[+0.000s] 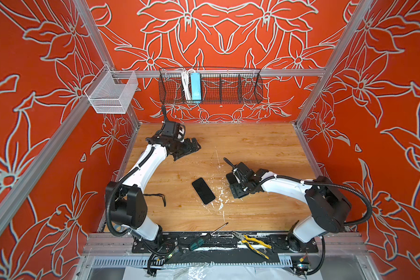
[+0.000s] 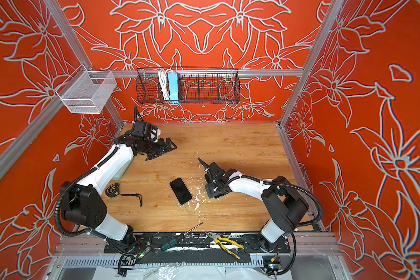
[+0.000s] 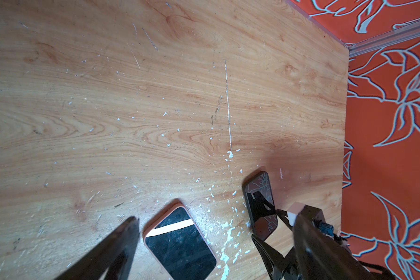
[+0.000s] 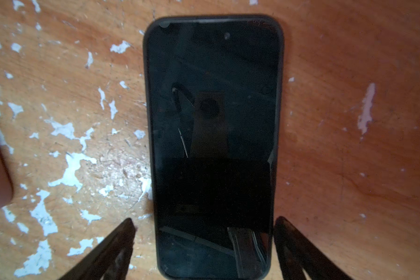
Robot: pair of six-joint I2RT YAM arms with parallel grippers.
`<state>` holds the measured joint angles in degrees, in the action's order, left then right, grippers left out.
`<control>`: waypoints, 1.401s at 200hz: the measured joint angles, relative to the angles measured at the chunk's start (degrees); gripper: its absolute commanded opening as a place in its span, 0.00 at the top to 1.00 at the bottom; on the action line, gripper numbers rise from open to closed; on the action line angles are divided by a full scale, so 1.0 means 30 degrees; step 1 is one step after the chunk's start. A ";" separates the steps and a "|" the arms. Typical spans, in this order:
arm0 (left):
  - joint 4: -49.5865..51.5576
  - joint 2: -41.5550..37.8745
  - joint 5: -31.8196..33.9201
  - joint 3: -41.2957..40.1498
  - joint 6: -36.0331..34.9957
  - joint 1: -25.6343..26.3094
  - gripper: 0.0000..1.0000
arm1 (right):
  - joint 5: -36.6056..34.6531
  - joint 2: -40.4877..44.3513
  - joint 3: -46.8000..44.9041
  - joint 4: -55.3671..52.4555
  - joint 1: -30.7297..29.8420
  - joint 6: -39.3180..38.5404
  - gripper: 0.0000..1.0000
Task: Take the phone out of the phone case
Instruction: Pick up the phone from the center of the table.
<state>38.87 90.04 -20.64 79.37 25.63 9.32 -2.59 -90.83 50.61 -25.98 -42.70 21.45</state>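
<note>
Right gripper (image 4: 204,219), jaws spread and empty, straddles the glossy black phone (image 4: 211,97) in its dark grey case (image 4: 146,97); closing squarely on both long edges should prevent skidding.

White-flecked wooden table (image 1: 252,145): pink-cased phone (image 3: 180,242), dark-cased phone (image 4: 214,145), tape measure (image 2: 112,189)

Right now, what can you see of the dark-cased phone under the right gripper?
The dark-cased phone lies flat, screen up, on the wooden table. Its glossy black screen is off and shows dim reflections. A thin, matte dark case with rounded corners rims it, so it is not yet out. The right gripper hangs over one short end, open, a finger either side of the long edges, no contact visible.
</note>
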 measured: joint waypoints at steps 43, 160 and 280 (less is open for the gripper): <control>-0.0015 0.0000 0.0022 -0.0007 0.0000 0.0000 0.03 | 0.0058 -0.0495 0.0000 0.0051 0.0000 -0.0080 0.10; -0.0146 0.0000 0.0117 -0.0146 0.0073 0.0000 0.03 | 0.0197 -0.0903 0.0189 0.0313 0.0452 -0.0729 0.13; -0.0146 0.0000 0.0058 -0.0146 0.0138 0.0000 0.03 | 0.0372 -0.1581 0.0933 0.0270 0.0656 -0.1297 0.17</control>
<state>38.44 90.04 -20.47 78.94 26.04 9.32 -1.48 -95.57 53.41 -25.17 -40.73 17.56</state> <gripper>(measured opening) 0.970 0.833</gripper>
